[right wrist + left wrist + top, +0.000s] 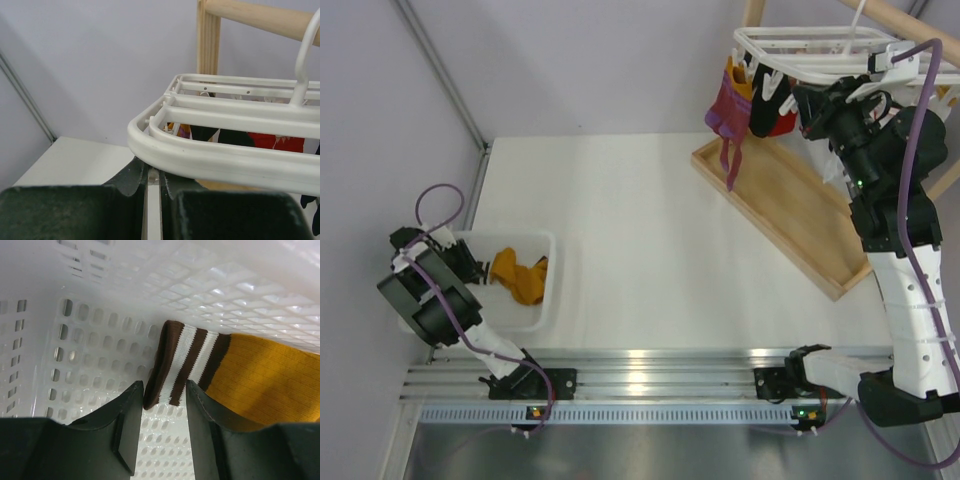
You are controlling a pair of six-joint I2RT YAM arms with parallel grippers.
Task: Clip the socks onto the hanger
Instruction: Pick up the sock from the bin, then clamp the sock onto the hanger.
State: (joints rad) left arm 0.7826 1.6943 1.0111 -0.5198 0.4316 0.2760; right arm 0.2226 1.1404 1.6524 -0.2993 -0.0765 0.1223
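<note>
The mustard-yellow socks (pixel 520 277) lie crumpled in the white mesh basket (pixel 552 300) at the left. In the left wrist view one sock (pixel 265 375) shows a brown-and-white striped cuff (pixel 187 365). My left gripper (pixel 165 395) is open inside the basket, and the cuff's end lies between its fingertips. It also shows in the top view (pixel 475 268). The white hanger (pixel 800 45) hangs at the far right. My right gripper (pixel 810 100) is up at its near edge. In the right wrist view it (pixel 153 177) is shut on a white clip (pixel 152 205) just under the hanger's rim (pixel 210 155).
A purple-magenta sock (pixel 727 115), a black one and a red one hang from the hanger. A wooden tray (pixel 790 215) lies under it on the table. A wooden frame (pixel 209 35) carries the hanger. The basket wall (pixel 100 340) is close around my left fingers.
</note>
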